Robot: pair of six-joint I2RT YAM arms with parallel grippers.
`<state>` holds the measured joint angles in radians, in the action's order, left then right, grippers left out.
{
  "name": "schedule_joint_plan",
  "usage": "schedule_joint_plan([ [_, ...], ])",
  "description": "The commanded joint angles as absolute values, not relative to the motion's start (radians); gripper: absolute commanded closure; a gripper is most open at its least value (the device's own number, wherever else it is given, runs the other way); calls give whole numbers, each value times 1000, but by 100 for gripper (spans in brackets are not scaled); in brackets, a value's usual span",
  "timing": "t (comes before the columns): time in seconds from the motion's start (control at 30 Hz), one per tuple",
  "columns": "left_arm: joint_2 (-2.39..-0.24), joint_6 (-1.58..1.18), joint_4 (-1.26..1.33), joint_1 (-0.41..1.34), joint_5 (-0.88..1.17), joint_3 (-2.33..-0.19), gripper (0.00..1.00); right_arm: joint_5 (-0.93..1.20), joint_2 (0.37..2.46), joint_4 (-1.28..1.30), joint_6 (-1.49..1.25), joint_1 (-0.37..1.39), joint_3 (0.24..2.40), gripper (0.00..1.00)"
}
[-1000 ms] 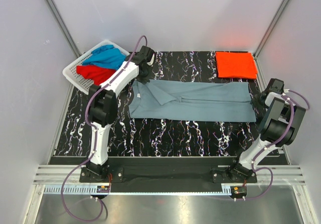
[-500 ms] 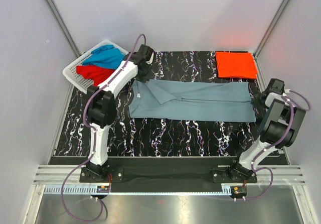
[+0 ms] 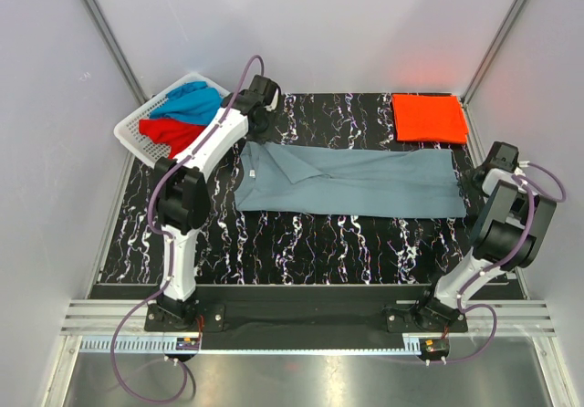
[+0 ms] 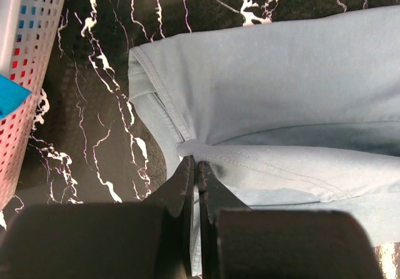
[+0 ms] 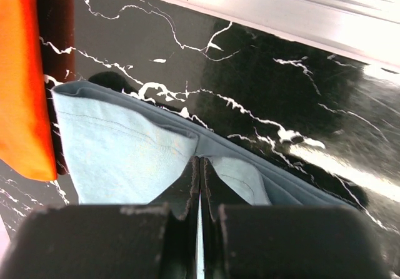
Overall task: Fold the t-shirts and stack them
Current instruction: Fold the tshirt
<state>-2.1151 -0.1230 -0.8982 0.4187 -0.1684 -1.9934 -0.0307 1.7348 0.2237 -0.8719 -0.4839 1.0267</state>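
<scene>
The dull grey-blue t-shirt (image 3: 351, 181) lies stretched in a long band across the black marbled table (image 3: 301, 247). My left gripper (image 3: 255, 139) is shut on a fold of cloth at its left end, near the sleeve seam (image 4: 195, 161). My right gripper (image 3: 476, 177) is shut on the cloth at its right end (image 5: 200, 160). The orange-red t-shirt (image 3: 429, 117) lies folded at the far right, and its edge shows in the right wrist view (image 5: 22, 79). The bright blue t-shirt (image 3: 192, 104) and the red t-shirt (image 3: 173, 133) lie crumpled in the basket.
The white slotted basket (image 3: 135, 126) stands at the far left corner, close to my left arm; its wall shows in the left wrist view (image 4: 28, 47). Grey walls enclose the table on three sides. A metal rail (image 5: 300, 10) runs just beyond the table's right edge.
My left gripper has moved a little upward, raising the fold of cloth with it. The shirt's near edge has shifted slightly back. The right gripper has barely moved.
</scene>
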Motion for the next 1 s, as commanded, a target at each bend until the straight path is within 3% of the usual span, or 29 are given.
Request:
schedule_joint_plan([
  [0.0, -2120, -98, -873, 411, -178, -2062, 100, -5, 1778, 161, -870, -479, 1074, 100],
  [0.17, -2155, -72, -877, 411, -169, -2071, 100, 41, 1850, 172, -867, -479, 1118, 97],
  [0.27, -2167, -46, -876, 411, -160, -2079, 100, 81, 1874, 169, -841, -474, 1147, 78],
  [0.37, -2178, -19, -874, 411, -129, -2095, 100, 97, 1885, 218, -796, -459, 1207, 66],
  [0.97, -2266, 110, -641, 411, 60, -2122, 98, 106, 1736, 296, -736, -353, 1230, 61],
])
